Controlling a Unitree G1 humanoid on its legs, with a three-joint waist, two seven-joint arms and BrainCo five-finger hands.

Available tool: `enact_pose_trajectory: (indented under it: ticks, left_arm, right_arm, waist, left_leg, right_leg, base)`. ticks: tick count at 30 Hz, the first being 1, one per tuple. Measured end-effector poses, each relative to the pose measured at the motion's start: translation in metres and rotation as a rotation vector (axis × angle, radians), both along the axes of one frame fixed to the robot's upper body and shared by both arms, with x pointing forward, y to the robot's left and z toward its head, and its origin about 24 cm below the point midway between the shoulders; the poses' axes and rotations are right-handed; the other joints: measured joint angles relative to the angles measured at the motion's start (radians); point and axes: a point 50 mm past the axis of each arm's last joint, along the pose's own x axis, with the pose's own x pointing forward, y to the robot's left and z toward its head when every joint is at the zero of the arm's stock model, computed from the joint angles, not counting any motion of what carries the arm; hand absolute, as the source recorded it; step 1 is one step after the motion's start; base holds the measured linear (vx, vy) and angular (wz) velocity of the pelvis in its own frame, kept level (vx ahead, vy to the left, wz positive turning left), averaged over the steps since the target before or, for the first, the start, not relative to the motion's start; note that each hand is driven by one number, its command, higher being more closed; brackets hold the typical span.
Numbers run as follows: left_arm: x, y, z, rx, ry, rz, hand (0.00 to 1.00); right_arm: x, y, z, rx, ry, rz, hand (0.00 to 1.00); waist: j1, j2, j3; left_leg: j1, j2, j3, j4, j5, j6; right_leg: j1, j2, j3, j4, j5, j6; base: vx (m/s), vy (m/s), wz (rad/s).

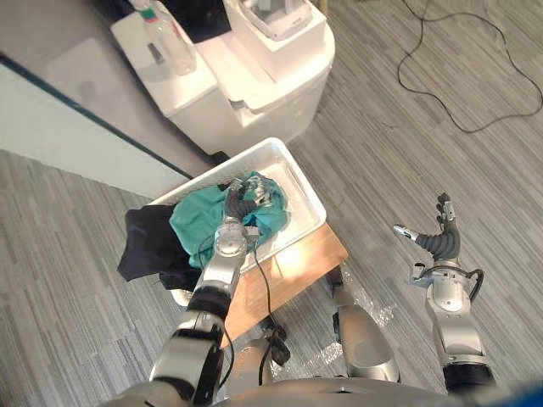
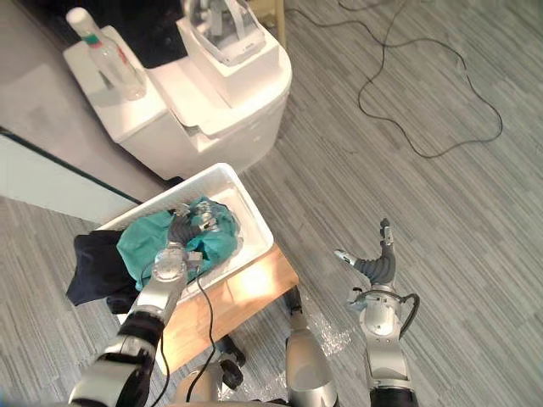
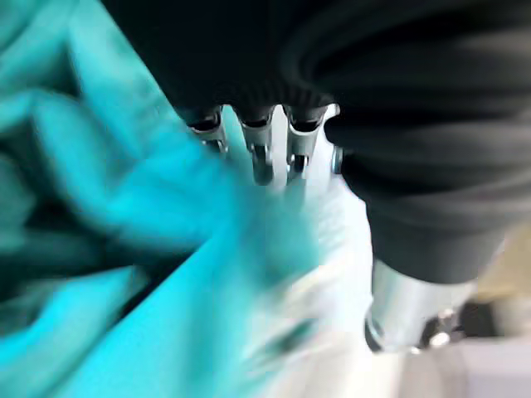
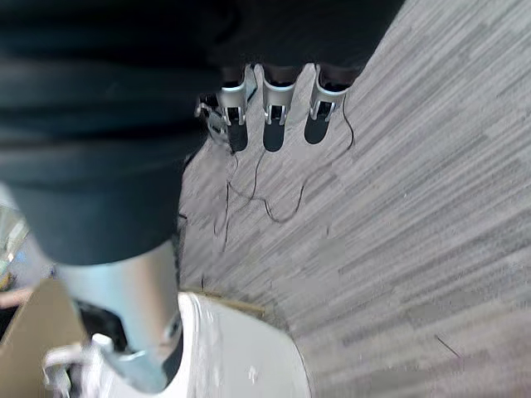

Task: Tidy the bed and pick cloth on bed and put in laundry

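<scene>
- Teal cloth (image 1: pixel 208 222) lies bunched inside the white basket (image 1: pixel 304 176), filling most of it, so by my reading this piece has reached the laundry.
- Dark cloth (image 1: pixel 148 242) is draped over the basket's near-left rim. Most of it hangs outside, so it looks only half put away.
- The left hand (image 1: pixel 246 199) is down in the basket, on top of the teal cloth. The left wrist view shows it over teal folds, and I cannot tell whether it grips the cloth or has let go.
- The basket sits on a wooden table (image 1: pixel 297 267), whose bare top shows at the basket's near-right side.
- The right hand (image 1: pixel 439 237) hangs well to the right of the basket over the grey floor (image 1: pixel 407 136). It is spread and empty, holding nothing.
- Beyond the basket stands a white cabinet (image 1: pixel 254 93) with a clear bottle (image 1: pixel 174 42) on it.
- Judgement: the laundry step looks close to done. What remains is to free the left hand, tuck in the dark cloth and tidy the bed.
</scene>
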Motion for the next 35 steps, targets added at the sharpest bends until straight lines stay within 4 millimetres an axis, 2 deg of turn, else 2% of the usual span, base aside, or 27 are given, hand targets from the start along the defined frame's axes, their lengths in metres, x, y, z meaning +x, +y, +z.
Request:
enact_pose_trajectory:
  ticks: [2,3,5,7,11,14,17,18,20,21,23,24,26,27,28,29,30,31,32,35]
  left_arm:
    - [-0.021,0.014,0.010,-0.069,-0.094,0.028,0.00]
    - [-0.026,0.018,0.010,-0.084,-0.106,0.043,0.00]
    - [-0.047,0.040,0.003,-0.127,-0.110,0.118,0.00]
    - [-0.060,0.054,-0.005,-0.160,-0.090,0.164,0.00]
    - [-0.077,0.070,-0.010,-0.171,-0.081,0.232,0.00]
    - [-0.095,0.084,-0.021,-0.174,-0.037,0.295,0.00]
    - [-0.114,0.095,-0.034,-0.181,0.012,0.355,0.00]
    - [-0.119,0.096,-0.037,-0.179,0.030,0.366,0.00]
    - [-0.141,0.101,-0.066,-0.171,0.165,0.419,0.00]
    - [-0.148,0.101,-0.076,-0.173,0.212,0.434,0.00]
    - [-0.172,0.093,-0.113,-0.227,0.393,0.486,0.00]
    - [-0.179,0.090,-0.122,-0.236,0.442,0.496,0.00]
    - [-0.210,0.077,-0.156,-0.309,0.637,0.556,0.00]
    - [-0.219,0.073,-0.164,-0.327,0.687,0.575,0.00]
    - [-0.238,0.068,-0.177,-0.358,0.786,0.602,0.00]
    - [-0.246,0.067,-0.183,-0.374,0.829,0.616,0.00]
    - [-0.267,0.063,-0.193,-0.407,0.924,0.655,0.00]
    - [-0.277,0.061,-0.196,-0.423,0.966,0.673,0.00]
    - [-0.284,0.059,-0.199,-0.438,1.000,0.683,0.00]
    - [-0.294,0.054,-0.203,-0.439,1.068,0.674,0.00]
  right_arm:
    - [-0.006,-0.002,-0.020,0.011,0.091,-0.003,0.00]
    - [-0.008,-0.002,-0.024,0.014,0.113,-0.002,0.00]
    - [-0.017,-0.004,-0.046,0.009,0.225,0.002,0.00]
    - [-0.028,-0.007,-0.063,0.012,0.317,-0.001,0.00]
    - [-0.052,-0.016,-0.091,0.044,0.474,-0.045,0.00]
    - [-0.072,-0.020,-0.112,0.072,0.593,-0.087,0.00]
    - [-0.091,-0.022,-0.125,0.089,0.680,-0.109,0.00]
    - [-0.095,-0.021,-0.127,0.093,0.698,-0.113,0.00]
    - [-0.105,-0.016,-0.136,0.120,0.747,-0.123,0.00]
    - [-0.105,-0.014,-0.137,0.126,0.749,-0.123,0.00]
    - [-0.112,-0.007,-0.144,0.155,0.789,-0.124,0.00]
    - [-0.113,-0.006,-0.145,0.161,0.799,-0.127,0.00]
    - [-0.115,-0.003,-0.148,0.201,0.807,-0.156,0.00]
    - [-0.116,-0.002,-0.149,0.216,0.807,-0.170,0.00]
    - [-0.122,0.000,-0.152,0.252,0.821,-0.202,0.00]
    - [-0.123,0.001,-0.154,0.270,0.827,-0.217,0.00]
    - [-0.128,0.003,-0.159,0.328,0.841,-0.260,0.00]
    - [-0.132,0.003,-0.161,0.359,0.849,-0.291,0.00]
    - [-0.135,0.001,-0.162,0.386,0.853,-0.323,0.00]
    - [-0.142,0.003,-0.166,0.435,0.879,-0.364,0.00]
  waist:
    - [0.035,0.002,-0.001]
    - [0.039,0.003,-0.002]
    - [0.062,0.006,-0.005]
    - [0.081,0.011,-0.024]
    - [0.107,0.015,-0.061]
    - [0.116,0.010,-0.094]
    - [0.154,0.004,-0.136]
    - [0.157,0.002,-0.140]
    - [0.178,0.002,-0.165]
    - [0.185,0.003,-0.165]
    - [0.192,-0.004,-0.172]
    - [0.194,0.002,-0.179]
    - [0.193,0.002,-0.180]
    - [0.193,0.002,-0.184]
    - [0.192,-0.001,-0.198]
    - [0.192,-0.002,-0.206]
    - [0.192,-0.009,-0.215]
    - [0.191,-0.011,-0.225]
    - [0.190,-0.008,-0.230]
    - [0.191,-0.017,-0.236]
  left_leg:
    - [0.020,0.000,-0.024,0.001,-0.019,0.001]
    - [0.024,0.000,-0.030,0.001,-0.021,0.001]
    - [0.046,-0.004,-0.057,0.000,-0.025,0.000]
    - [0.051,-0.009,-0.080,-0.004,-0.025,0.000]
    - [0.059,-0.017,-0.125,-0.005,-0.019,0.008]
    - [0.083,-0.021,-0.166,-0.006,-0.018,0.010]
    - [0.084,-0.022,-0.185,-0.006,-0.018,0.011]
    - [0.085,-0.021,-0.188,-0.006,-0.020,0.014]
    - [0.087,-0.018,-0.184,-0.003,-0.029,0.026]
    - [0.092,-0.018,-0.180,-0.002,-0.031,0.029]
    - [0.099,0.004,-0.101,0.025,-0.052,0.038]
    - [0.099,0.010,-0.078,0.034,-0.057,0.047]
    - [0.099,0.015,-0.045,0.061,-0.068,0.055]
    - [0.099,0.011,-0.045,0.063,-0.072,0.055]
    - [0.099,-0.002,-0.044,0.058,-0.077,0.059]
    - [0.101,-0.009,-0.039,0.048,-0.077,0.059]
    - [0.127,-0.026,0.000,0.004,-0.074,0.058]
    - [0.139,-0.038,0.010,-0.028,-0.063,0.054]
    - [0.149,-0.048,0.004,-0.061,-0.027,0.034]
    - [0.189,-0.075,-0.021,-0.122,0.017,0.023]
  right_leg:
    - [0.037,-0.002,-0.023,-0.001,-0.019,0.004]
    - [0.045,-0.004,-0.031,-0.001,-0.022,0.004]
    - [0.084,-0.008,-0.056,-0.001,-0.028,0.001]
    - [0.100,-0.013,-0.076,-0.001,-0.035,0.006]
    - [0.138,-0.023,-0.121,-0.001,-0.042,0.007]
    - [0.197,-0.029,-0.168,-0.001,-0.053,0.007]
    - [0.214,-0.032,-0.187,-0.001,-0.070,0.010]
    - [0.221,-0.032,-0.199,-0.001,-0.073,0.009]
    - [0.228,-0.033,-0.207,0.000,-0.079,0.008]
    - [0.235,-0.034,-0.210,0.000,-0.080,0.008]
    - [0.259,-0.045,-0.238,0.002,-0.100,0.014]
    - [0.258,-0.050,-0.247,0.012,-0.106,0.016]
    - [0.246,-0.078,-0.274,0.089,-0.155,0.030]
    - [0.240,-0.087,-0.278,0.110,-0.171,0.038]
    - [0.226,-0.102,-0.283,0.144,-0.193,0.048]
    - [0.219,-0.110,-0.284,0.156,-0.200,0.049]
    - [0.219,-0.127,-0.284,0.165,-0.209,0.058]
    - [0.218,-0.134,-0.287,0.162,-0.209,0.060]
    - [0.222,-0.138,-0.298,0.160,-0.208,0.062]
    - [0.260,-0.144,-0.315,0.134,-0.199,0.078]
  base:
    - [-0.02,0.015,0.34]
    - [-0.03,0.012,0.31]
    - [-0.02,0.014,0.34]
    - [0.00,0.009,0.33]
    - [0.02,0.007,0.40]
    - [0.02,0.008,0.38]
    - [0.00,-0.004,0.21]
    - [-0.01,-0.016,0.24]
    - [-0.02,-0.012,0.10]
    - [-0.01,-0.001,0.15]
    - [0.01,0.010,0.39]
    - [0.03,0.028,0.44]
    - [0.03,0.057,0.38]
    - [0.04,0.074,0.34]
    - [0.05,0.058,0.19]
    - [0.13,0.094,0.18]
    - [0.13,0.082,0.14]
    - [0.17,0.094,0.19]
    - [0.15,0.064,0.25]
    - [0.16,0.043,0.26]
